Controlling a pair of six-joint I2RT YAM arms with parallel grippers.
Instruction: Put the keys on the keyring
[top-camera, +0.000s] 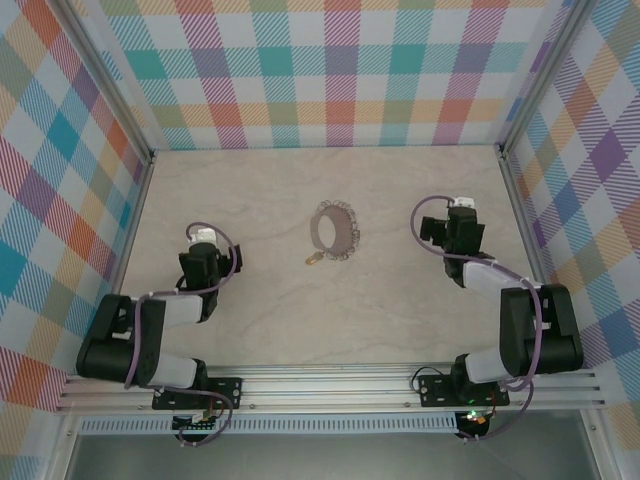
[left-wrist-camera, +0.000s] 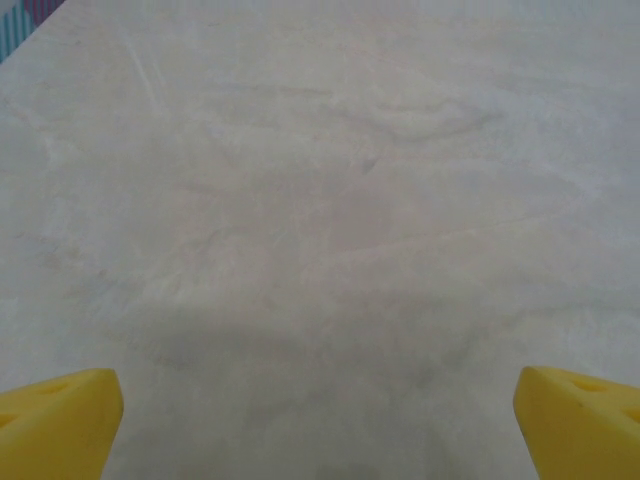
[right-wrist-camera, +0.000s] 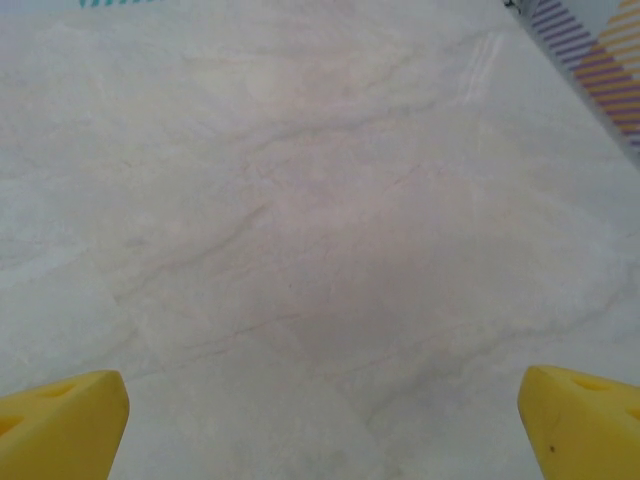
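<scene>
From above, the keyring (top-camera: 334, 230) is lying flat on the pale marbled table (top-camera: 300, 330), roughly midway between the two arms and a little toward the far side, its rim fringed with small silvery loops. The key (top-camera: 312, 258), tiny with a yellow-orange head, is sitting just beside the ring's near-left edge; whether it is touching the loops I cannot tell. The left gripper (top-camera: 203, 236) is hanging over the table well to the left of the ring, and the right gripper (top-camera: 461, 210) is hanging well to the right of it, a little farther back. Checked walls (top-camera: 330, 70) in many colours are closing in the table on three sides.

Through the left wrist camera, the left gripper (left-wrist-camera: 320, 430) is standing wide apart, its yellow fingers (left-wrist-camera: 60, 425) poking in at the two bottom corners with bare marbled surface lying between them.

Through the right wrist camera, the right gripper (right-wrist-camera: 320, 430) is likewise spread wide, its yellow fingers (right-wrist-camera: 65, 425) showing at the bottom corners, with plain table between them and a strip of the checked wall (right-wrist-camera: 610, 70) peeking in at the upper right
</scene>
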